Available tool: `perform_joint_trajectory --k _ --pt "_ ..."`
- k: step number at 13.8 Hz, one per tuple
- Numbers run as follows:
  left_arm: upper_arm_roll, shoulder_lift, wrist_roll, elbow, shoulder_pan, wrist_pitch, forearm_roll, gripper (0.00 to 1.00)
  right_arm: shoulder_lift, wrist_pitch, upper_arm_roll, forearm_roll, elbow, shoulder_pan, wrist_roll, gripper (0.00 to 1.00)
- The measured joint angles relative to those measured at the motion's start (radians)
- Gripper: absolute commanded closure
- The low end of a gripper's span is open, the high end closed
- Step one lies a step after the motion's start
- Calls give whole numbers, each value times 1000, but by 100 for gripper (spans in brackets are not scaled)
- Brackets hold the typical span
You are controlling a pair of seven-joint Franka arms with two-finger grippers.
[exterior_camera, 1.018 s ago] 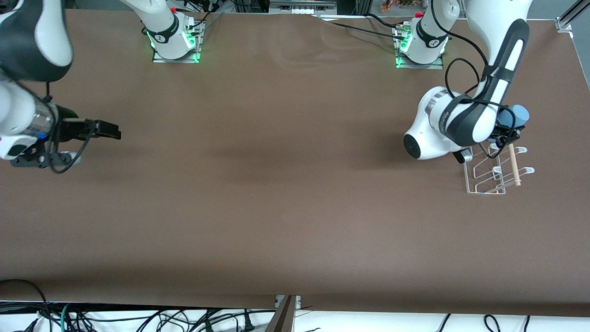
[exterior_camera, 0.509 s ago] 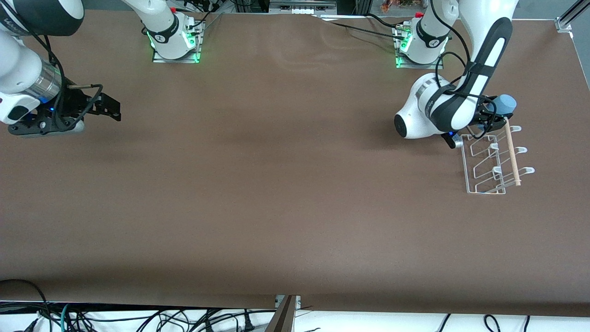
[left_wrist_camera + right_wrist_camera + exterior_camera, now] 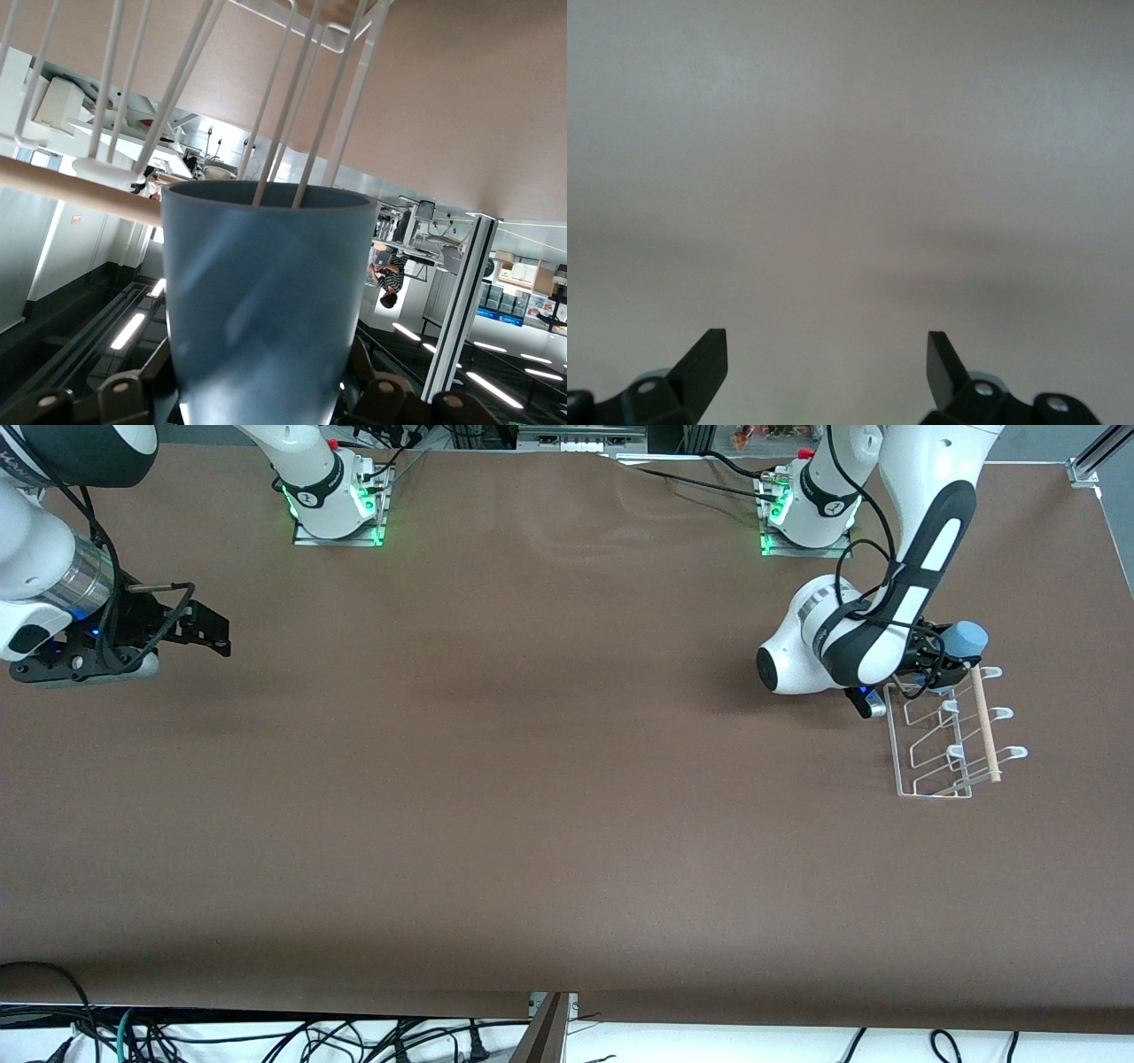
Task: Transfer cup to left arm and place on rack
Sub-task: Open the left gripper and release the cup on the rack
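The light-blue cup (image 3: 964, 640) is held in my left gripper (image 3: 941, 660), which is shut on it over the end of the white wire rack (image 3: 939, 735) that lies farther from the front camera. In the left wrist view the cup (image 3: 266, 292) fills the middle, its rim against the rack's white wires (image 3: 301, 106) and the wooden dowel (image 3: 80, 190). The left arm (image 3: 850, 646) hides most of its gripper in the front view. My right gripper (image 3: 217, 636) is open and empty over the table at the right arm's end; its fingertips (image 3: 704, 359) show bare table between them.
The rack's wooden dowel (image 3: 983, 722) and white-tipped prongs (image 3: 1005, 713) face the left arm's end of the table. The two arm bases (image 3: 337, 505) stand along the table's edge farthest from the front camera. Cables hang below the table edge nearest that camera.
The left arm has lowered the cup slightly over the rack's end farther from the front camera. The right gripper has risen slightly and is still moving.
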Motion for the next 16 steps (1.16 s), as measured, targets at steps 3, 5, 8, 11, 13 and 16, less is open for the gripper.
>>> perform_joint_trajectory --k 3,5,8,11,13,16 --pt "0 4 -15 1 0 1 14 0 16 0 7 0 26 9 -30 1" --pt "0 -7 -23 19 2 1 16 0 20 0 10 0 42 16 -34 1" --pt "1 -26 -23 97 27 0 -13 0 21 0 9 -1 46 18 -35 1" --pt "4 -37 -23 247 61 -27 -162 0 21 0 9 -1 47 18 -36 1" --pt "6 -41 -24 386 92 -45 -314 0 22 0 9 -1 47 18 -36 1" --pt "8 -49 -66 617 134 -47 -590 0 25 1 9 -1 51 18 -36 1"
